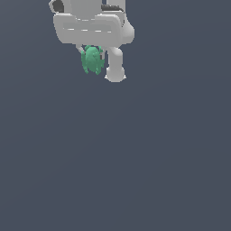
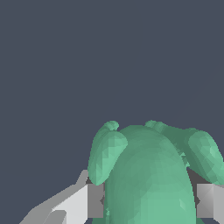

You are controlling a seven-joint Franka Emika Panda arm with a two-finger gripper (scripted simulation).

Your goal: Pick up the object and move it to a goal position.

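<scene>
The object (image 1: 93, 59) is a small teal-green lumpy thing with short nubs at its lower end. It hangs under the white gripper (image 1: 92, 55) near the top of the exterior view, off the ground. The gripper is shut on the object. In the wrist view the object (image 2: 148, 175) fills the space between the two grey finger pads (image 2: 95, 200), which press its sides. The gripper (image 2: 150, 201) shows on both sides of the object there.
The white arm (image 1: 115, 67) reaches down at the exterior view's right of the object. The flat dark grey ground (image 1: 135, 158) lies below. No goal marker shows.
</scene>
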